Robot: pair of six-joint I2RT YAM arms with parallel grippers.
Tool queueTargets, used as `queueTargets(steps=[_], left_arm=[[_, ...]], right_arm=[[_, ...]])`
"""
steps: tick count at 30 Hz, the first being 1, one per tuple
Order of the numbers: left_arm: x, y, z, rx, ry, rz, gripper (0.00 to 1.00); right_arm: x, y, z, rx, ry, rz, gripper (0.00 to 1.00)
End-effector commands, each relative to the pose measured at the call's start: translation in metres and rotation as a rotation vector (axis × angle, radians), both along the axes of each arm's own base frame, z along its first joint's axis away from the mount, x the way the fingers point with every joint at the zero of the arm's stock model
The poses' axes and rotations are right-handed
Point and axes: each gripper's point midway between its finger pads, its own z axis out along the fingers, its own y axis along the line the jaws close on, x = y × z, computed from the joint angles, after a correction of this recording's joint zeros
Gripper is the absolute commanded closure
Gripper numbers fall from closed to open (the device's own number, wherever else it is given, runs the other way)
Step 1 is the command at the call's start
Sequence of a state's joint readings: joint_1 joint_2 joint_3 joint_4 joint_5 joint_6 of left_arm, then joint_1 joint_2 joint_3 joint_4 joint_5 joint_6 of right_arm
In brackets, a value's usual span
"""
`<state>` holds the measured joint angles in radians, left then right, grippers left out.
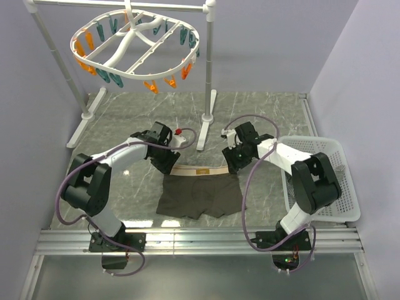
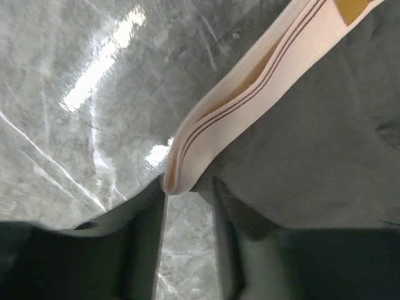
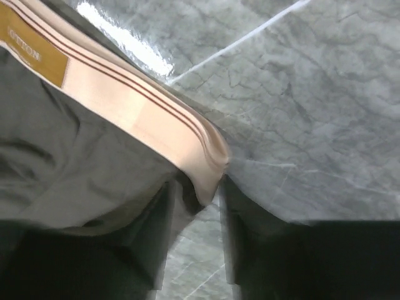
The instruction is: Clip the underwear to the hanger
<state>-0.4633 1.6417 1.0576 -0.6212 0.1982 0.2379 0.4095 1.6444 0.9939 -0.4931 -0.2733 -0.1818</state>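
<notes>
underwear (image 2: pixel 300 156) cut off by picture edges, left hand (image 2: pixel 187 194) dark, blurred

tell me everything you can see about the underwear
The underwear is a pair of dark olive-brown boxer briefs of soft-looking cloth, with a beige elastic waistband edged with thin dark stripes and bearing a small mustard label. It lies flat on the marble-patterned table, waistband away from the arm bases, legs toward them. The left pincer and right pincer each sit open astride one end of the waistband, no longer shut on it.
</notes>
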Motion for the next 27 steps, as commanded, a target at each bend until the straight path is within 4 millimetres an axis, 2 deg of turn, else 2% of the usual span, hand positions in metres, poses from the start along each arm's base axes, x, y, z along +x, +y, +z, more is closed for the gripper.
queueTargets(steps=[1,3,5,6,7,8,9,10,11,12,13,15,16,21,25,27], left_arm=[[0.010,-0.012,0.028,-0.082,-0.082,-0.023,0.54],[0.004,-0.012,0.038,-0.104,-0.104,-0.048,0.43],[-0.007,-0.010,0.058,-0.134,-0.142,-0.076,0.37],[-0.015,-0.010,0.062,-0.153,-0.147,-0.090,0.29],[-0.023,-0.008,0.081,-0.184,-0.186,-0.104,0.27],[-0.028,-0.007,0.090,-0.200,-0.214,-0.130,0.24],[-0.034,-0.007,0.099,-0.221,-0.239,-0.143,0.14],[-0.044,-0.006,0.104,-0.243,-0.250,-0.162,0.10],[-0.053,-0.003,0.123,-0.271,-0.319,-0.183,0.07],[-0.061,-0.001,0.130,-0.289,-0.337,-0.194,0.02],[-0.070,0.000,0.146,-0.323,-0.392,-0.204,0.01],[-0.081,0.004,0.157,-0.348,-0.415,-0.194,0.01],[-0.087,0.006,0.172,-0.370,-0.464,-0.209,0.01],[-0.086,0.008,0.230,-0.504,-0.607,-0.062,0.01],[-0.092,0.000,0.264,-0.652,-0.630,0.011,0.01],[-0.095,-0.006,0.280,-0.749,-0.592,0.077,0.02]], right_arm=[[0.028,0.003,0.041,0.048,-0.116,-0.050,0.46],[0.028,0.001,0.059,0.064,-0.142,-0.052,0.44],[0.032,-0.003,0.079,0.090,-0.176,-0.067,0.44],[0.031,-0.004,0.098,0.125,-0.206,-0.062,0.43],[0.034,-0.011,0.109,0.141,-0.228,-0.082,0.43],[0.034,-0.014,0.119,0.157,-0.249,-0.089,0.43],[0.033,-0.017,0.142,0.183,-0.308,-0.083,0.41],[0.032,-0.020,0.153,0.196,-0.340,-0.084,0.39],[0.033,-0.027,0.165,0.204,-0.377,-0.096,0.39],[0.030,-0.030,0.188,0.222,-0.450,-0.090,0.37],[0.028,-0.034,0.199,0.231,-0.486,-0.093,0.35],[0.021,-0.040,0.225,0.244,-0.571,-0.092,0.30],[0.019,-0.041,0.238,0.252,-0.607,-0.091,0.29],[0.001,-0.043,0.295,0.345,-0.781,-0.118,0.15],[-0.012,-0.035,0.313,0.423,-0.843,-0.071,0.11],[-0.015,-0.028,0.318,0.471,-0.853,-0.051,0.13]])
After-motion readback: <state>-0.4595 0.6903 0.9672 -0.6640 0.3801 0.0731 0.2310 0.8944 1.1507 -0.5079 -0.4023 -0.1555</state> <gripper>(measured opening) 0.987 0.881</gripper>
